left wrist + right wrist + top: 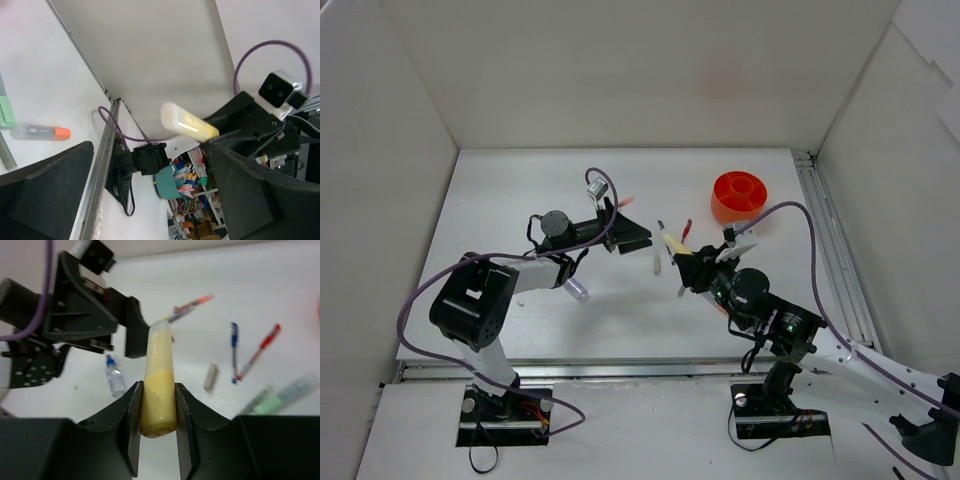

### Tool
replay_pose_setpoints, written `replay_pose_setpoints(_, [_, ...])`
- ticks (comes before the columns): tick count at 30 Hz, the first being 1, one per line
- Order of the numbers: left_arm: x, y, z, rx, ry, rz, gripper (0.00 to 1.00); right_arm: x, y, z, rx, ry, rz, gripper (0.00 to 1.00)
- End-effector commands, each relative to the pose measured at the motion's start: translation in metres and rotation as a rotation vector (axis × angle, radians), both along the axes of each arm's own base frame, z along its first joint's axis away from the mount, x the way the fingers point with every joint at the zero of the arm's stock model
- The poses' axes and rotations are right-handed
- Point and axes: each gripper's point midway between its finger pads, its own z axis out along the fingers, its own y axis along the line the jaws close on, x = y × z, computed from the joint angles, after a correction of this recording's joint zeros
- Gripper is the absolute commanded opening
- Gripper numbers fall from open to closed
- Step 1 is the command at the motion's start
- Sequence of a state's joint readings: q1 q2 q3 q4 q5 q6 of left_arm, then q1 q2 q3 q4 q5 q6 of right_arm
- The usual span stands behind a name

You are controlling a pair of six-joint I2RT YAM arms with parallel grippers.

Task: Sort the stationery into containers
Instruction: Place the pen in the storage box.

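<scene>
Overhead, the right arm reaches up-left from its base, its hand (pixel 685 264) holding a yellow highlighter (pixel 671 242) left of and nearer than the orange pot (pixel 740 195), while the folded left arm aims its hand (pixel 632 235) potward. Next, the left wrist view shows the left hand (pixel 152 150) spread wide, gripping nothing. Lastly, the right wrist view shows the right hand (pixel 158 405) clamped on the highlighter's (pixel 159 365) lower half, with a blue pen (pixel 234 350), red pen (pixel 260 350) and beige stub (pixel 211 377) apart on open table (pixel 280 285) on the pot's side.
</scene>
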State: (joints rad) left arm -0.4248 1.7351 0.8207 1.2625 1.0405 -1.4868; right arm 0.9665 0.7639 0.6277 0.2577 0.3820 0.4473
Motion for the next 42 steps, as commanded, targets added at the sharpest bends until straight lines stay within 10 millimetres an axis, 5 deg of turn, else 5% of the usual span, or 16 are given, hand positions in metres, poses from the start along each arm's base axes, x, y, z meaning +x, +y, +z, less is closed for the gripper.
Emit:
replay_pose_setpoints(1, [-0.026, 0.018, 0.069, -0.168, -0.475, -0.008, 0.99, 0.014, -0.034, 0.035, -0.108, 0.006, -0.171, 0.00])
replay_pose_setpoints(3, [-0.021, 0.027, 0.068, -0.158, -0.490, 0.021, 0.99, 0.018, -0.054, 0.012, -0.278, 0.097, -0.229, 0.00])
replay_pose_setpoints(11, [-0.003, 0.046, 0.052, -0.003, -0.399, 0.146, 0.99, 0.046, -0.117, 0.006, -0.438, 0.281, -0.385, 0.00])
replay_pose_setpoints(12, [0.006, 0.048, 0.046, 0.070, -0.472, 0.192, 1.00, 0.051, -0.123, 0.001, -0.466, 0.301, -0.395, 0.00])
replay_pose_setpoints(13, [0.017, 0.050, 0.021, 0.215, -0.308, 0.220, 1.00, 0.055, -0.123, 0.004, -0.460, 0.311, -0.374, 0.00])
replay_pose_setpoints(15, [0.040, 0.073, 0.027, 0.500, -0.453, 0.493, 0.99, 0.069, -0.143, -0.001, -0.488, 0.348, -0.421, 0.00])
replay_pose_setpoints(16, [0.027, 0.071, 0.020, 0.662, -0.411, 0.529, 0.99, 0.076, -0.150, 0.004, -0.478, 0.356, -0.418, 0.00])
replay_pose_setpoints(17, [0.040, 0.106, 0.036, 0.780, -0.430, 0.767, 1.00, 0.083, -0.154, -0.005, -0.503, 0.398, -0.408, 0.00])
replay_pose_setpoints(19, [0.032, 0.124, 0.043, 0.832, -0.457, 0.840, 0.99, 0.098, -0.164, 0.004, -0.503, 0.419, -0.384, 0.00])
replay_pose_setpoints(20, [0.026, 0.138, 0.060, 0.810, -0.481, 0.908, 0.99, 0.105, -0.162, -0.012, -0.536, 0.485, -0.341, 0.00])
replay_pose_setpoints(22, [0.017, 0.149, 0.062, 0.802, -0.502, 0.947, 0.99, 0.114, -0.165, -0.006, -0.561, 0.522, -0.271, 0.00])
replay_pose_setpoints(23, [0.016, 0.152, 0.060, 0.806, -0.498, 0.957, 0.99, 0.122, -0.163, -0.021, -0.587, 0.581, -0.230, 0.00])
replay_pose_setpoints(25, [0.010, 0.157, 0.055, 0.820, -0.495, 0.957, 0.99, 0.133, -0.165, -0.013, -0.608, 0.577, -0.166, 0.00])
replay_pose_setpoints(30, [0.008, 0.169, 0.048, 0.877, -0.488, 0.984, 0.99, 0.150, -0.159, -0.033, -0.657, 0.677, 0.051, 0.00])
replay_pose_setpoints(42, [0.001, 0.183, 0.045, 0.900, -0.495, 1.029, 0.99, 0.188, -0.184, -0.042, -0.740, 0.762, -0.066, 0.00])
